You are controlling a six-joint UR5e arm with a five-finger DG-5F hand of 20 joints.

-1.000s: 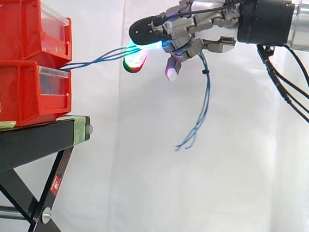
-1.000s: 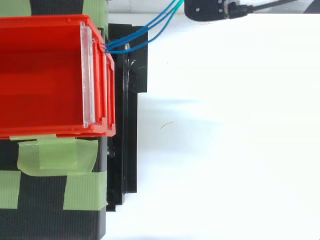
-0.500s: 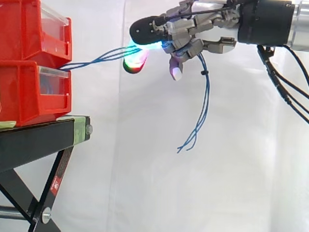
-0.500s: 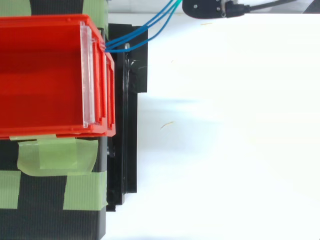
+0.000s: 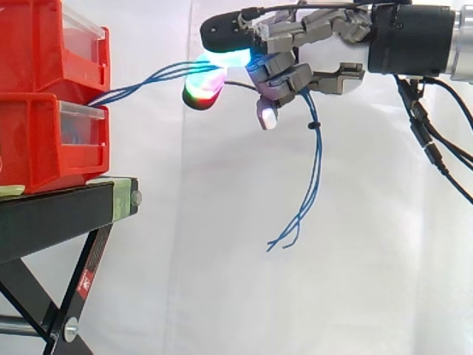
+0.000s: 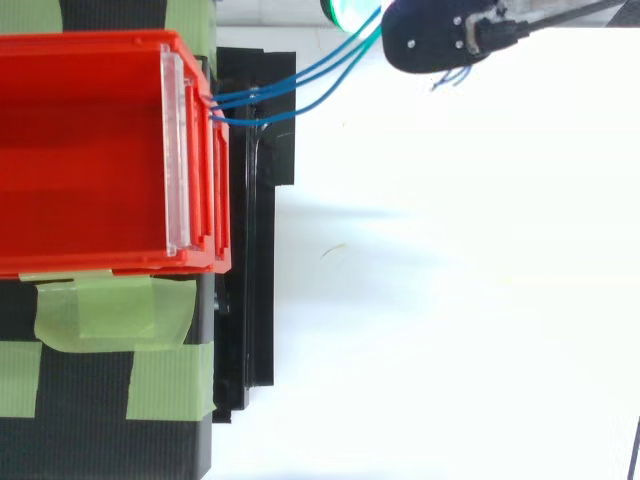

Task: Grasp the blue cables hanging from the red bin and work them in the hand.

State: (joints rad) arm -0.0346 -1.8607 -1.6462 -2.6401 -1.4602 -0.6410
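Pinching the cables [image 5: 148, 77] drawn from the bin [image 5: 44, 148] in curled fingers [image 5: 284, 74], the hand [image 5: 307, 33] has the grasp made; working them appears to be what remains.

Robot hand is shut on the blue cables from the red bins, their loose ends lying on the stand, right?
No: the side view shows the loose ends of the thin blue cables hanging free below the robot hand, off the black metal stand.
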